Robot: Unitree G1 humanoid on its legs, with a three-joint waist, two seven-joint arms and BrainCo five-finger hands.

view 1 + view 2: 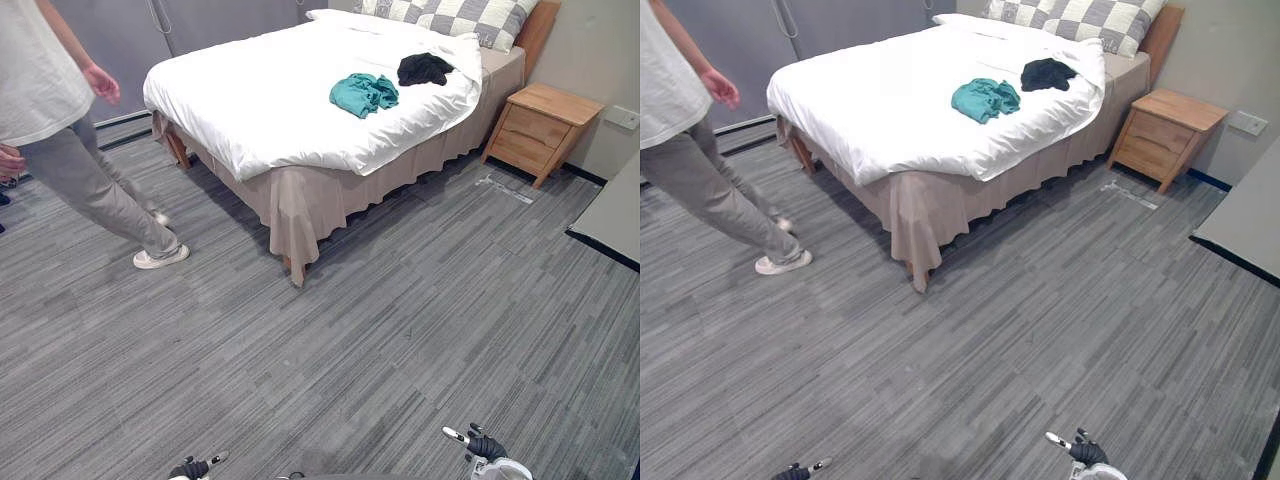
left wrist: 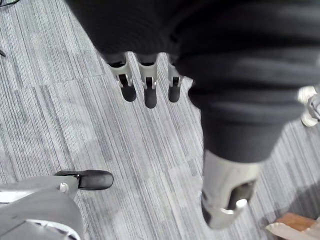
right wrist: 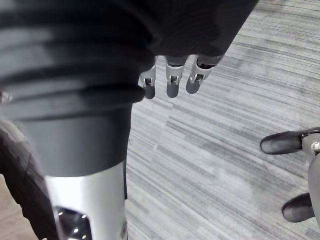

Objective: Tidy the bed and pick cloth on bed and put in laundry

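Note:
A bed (image 1: pixel 300 130) with a white duvet stands at the far middle of the room. A crumpled teal cloth (image 1: pixel 364 94) lies on the duvet, and a black cloth (image 1: pixel 424 68) lies just beyond it near the checked pillow (image 1: pixel 470 16). My left hand (image 2: pixel 145 82) hangs low over the grey floor, fingers straight and holding nothing. My right hand (image 3: pixel 172 77) also hangs over the floor with relaxed fingers, empty. Both hands are far from the bed, at the near edge of the eye views (image 1: pixel 195 467) (image 1: pixel 480 445).
A person (image 1: pixel 60 130) in a white shirt and grey trousers walks at the left, near the bed's foot. A wooden nightstand (image 1: pixel 540 130) stands right of the bed. A grey surface edge (image 1: pixel 610 220) juts in at the right. Grey plank floor (image 1: pixel 380 340) lies between me and the bed.

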